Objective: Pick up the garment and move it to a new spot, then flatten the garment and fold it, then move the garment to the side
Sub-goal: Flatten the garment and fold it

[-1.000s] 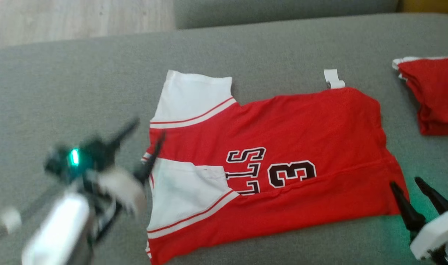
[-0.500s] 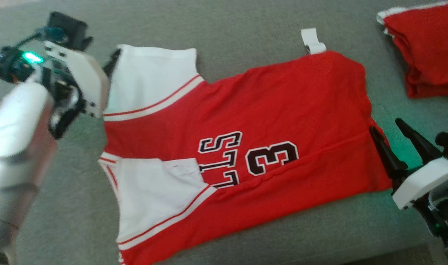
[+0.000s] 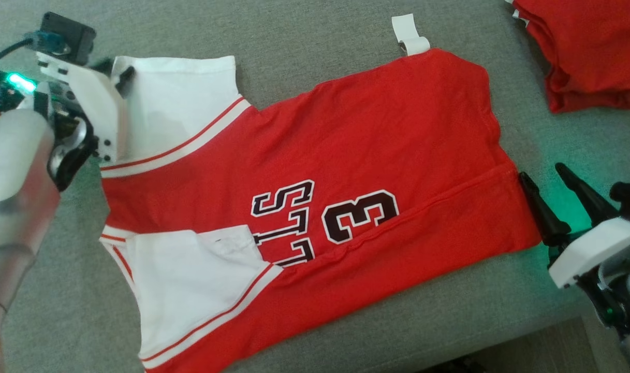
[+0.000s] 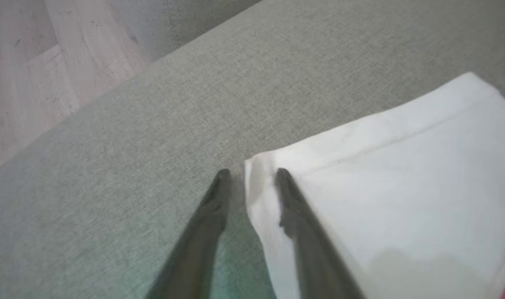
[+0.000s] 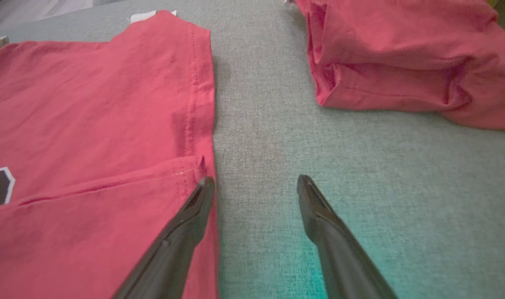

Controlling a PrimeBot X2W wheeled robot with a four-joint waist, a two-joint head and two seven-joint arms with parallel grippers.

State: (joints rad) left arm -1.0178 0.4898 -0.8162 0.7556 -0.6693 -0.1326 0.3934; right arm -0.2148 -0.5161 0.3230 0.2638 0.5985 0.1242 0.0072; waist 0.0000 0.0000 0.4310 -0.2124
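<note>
The garment [image 3: 346, 129] is a red jersey with white sleeves and black lettering, lying on a grey cushion [image 3: 320, 31] with its near side folded over. My left gripper [image 3: 115, 72] is at the far left white sleeve [image 4: 381, 178]. Its fingers stand a little apart astride the sleeve's corner, one finger on the cloth and one on the cushion [image 4: 252, 173]. My right gripper [image 3: 542, 172] stands open at the garment's right hem [image 5: 90, 104]. Its left fingertip touches the hem edge and the other is over bare cushion [image 5: 255, 179].
A second red garment [image 3: 589, 52] lies bunched at the far right, a short gap from the hem [image 5: 401, 54]. The cushion's front edge runs along the bottom right, with floor [image 3: 553, 352] beyond. Wooden floor [image 4: 36, 62] lies past the cushion's left end.
The head camera has shifted down and right. My left arm has swung from the garment's near left side to the far sleeve corner, and its fingers have narrowed. The right gripper stays at the hem.
</note>
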